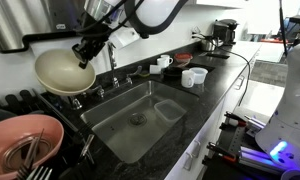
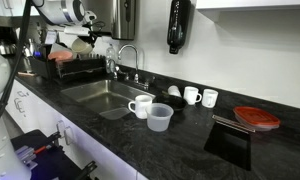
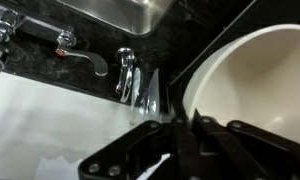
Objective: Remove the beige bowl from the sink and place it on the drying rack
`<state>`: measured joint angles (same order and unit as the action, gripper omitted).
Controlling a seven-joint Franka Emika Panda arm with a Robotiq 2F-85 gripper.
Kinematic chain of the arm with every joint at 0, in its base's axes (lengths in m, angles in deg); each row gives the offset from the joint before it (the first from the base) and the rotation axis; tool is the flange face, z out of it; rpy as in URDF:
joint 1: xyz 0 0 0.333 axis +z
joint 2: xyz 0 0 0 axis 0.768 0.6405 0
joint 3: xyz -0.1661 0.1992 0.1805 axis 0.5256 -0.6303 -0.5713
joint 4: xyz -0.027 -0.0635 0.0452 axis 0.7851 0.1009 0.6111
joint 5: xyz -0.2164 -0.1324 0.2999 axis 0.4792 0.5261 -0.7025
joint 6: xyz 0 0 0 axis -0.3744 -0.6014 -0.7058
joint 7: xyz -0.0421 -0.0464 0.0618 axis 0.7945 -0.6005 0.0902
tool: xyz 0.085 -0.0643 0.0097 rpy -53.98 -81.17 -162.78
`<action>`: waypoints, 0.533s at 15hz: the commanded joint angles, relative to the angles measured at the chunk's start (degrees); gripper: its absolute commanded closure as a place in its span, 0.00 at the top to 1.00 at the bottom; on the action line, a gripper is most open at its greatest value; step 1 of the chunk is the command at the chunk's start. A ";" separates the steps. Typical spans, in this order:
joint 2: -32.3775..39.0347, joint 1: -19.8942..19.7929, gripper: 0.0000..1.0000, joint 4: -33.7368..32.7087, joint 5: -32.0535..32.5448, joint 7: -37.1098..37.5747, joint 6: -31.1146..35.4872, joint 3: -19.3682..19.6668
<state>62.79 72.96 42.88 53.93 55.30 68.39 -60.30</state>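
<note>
The beige bowl (image 1: pixel 62 72) hangs tilted on its side in the air, above the black counter between the sink (image 1: pixel 115 118) and the drying rack (image 1: pixel 15 103). My gripper (image 1: pixel 88 55) is shut on its rim. In the wrist view the fingers (image 3: pixel 180 135) pinch the rim of the bowl (image 3: pixel 255 80), and its smooth cream inside fills the right side. The steel sink (image 2: pixel 95 92) holds a clear plastic container. The black wire rack (image 2: pixel 78 70) stands beyond the sink, under my arm.
A salmon-pink bowl (image 1: pixel 20 140) with utensils sits in the rack. The chrome faucet (image 3: pixel 130 75) stands behind the sink. White mugs (image 2: pixel 140 105) and a clear cup (image 2: pixel 160 118) stand on the counter beside the sink. A red lid (image 2: pixel 255 117) lies further along.
</note>
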 commanded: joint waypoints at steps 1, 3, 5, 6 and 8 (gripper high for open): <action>0.25 1.07 0.01 -1.66 3.71 -0.23 3.01 -0.05; 2.05 2.18 0.01 -4.47 6.57 0.01 3.30 -0.08; 4.31 3.31 0.01 -7.41 8.78 -0.51 2.96 -0.23; 5.61 3.97 0.01 -9.13 9.95 -0.52 2.78 -0.19; 8.34 5.08 0.01 -12.31 11.46 -0.96 2.51 -0.19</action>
<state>67.06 76.95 35.72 62.69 55.26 70.52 -60.74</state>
